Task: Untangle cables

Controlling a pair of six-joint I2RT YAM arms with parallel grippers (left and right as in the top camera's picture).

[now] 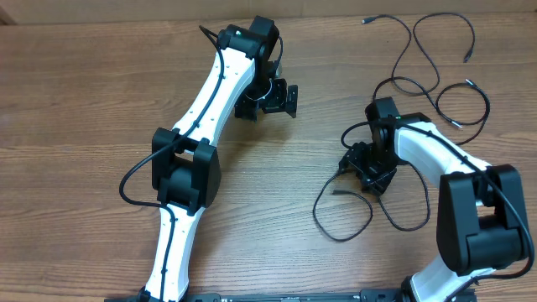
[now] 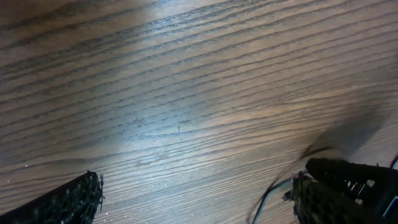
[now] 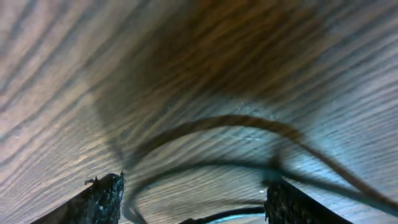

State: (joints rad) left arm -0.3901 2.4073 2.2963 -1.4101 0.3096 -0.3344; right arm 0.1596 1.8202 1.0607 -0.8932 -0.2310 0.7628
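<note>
Overhead, the right tool sits low with its fingers apart, the cables crossing between them and looping beyond it. The left tool gapes wide over the tabletop.

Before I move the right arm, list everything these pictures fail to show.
- Overhead: the cables run under the right gripper, and its body hides any contact.
- Right wrist: the cables are blurred, too close to the lens. Which crosses over which is unclear.
- Left wrist: the left gripper has its fingers cut off by the bottom edge.
- Overhead: the plugs are too small to tell their type.
</note>
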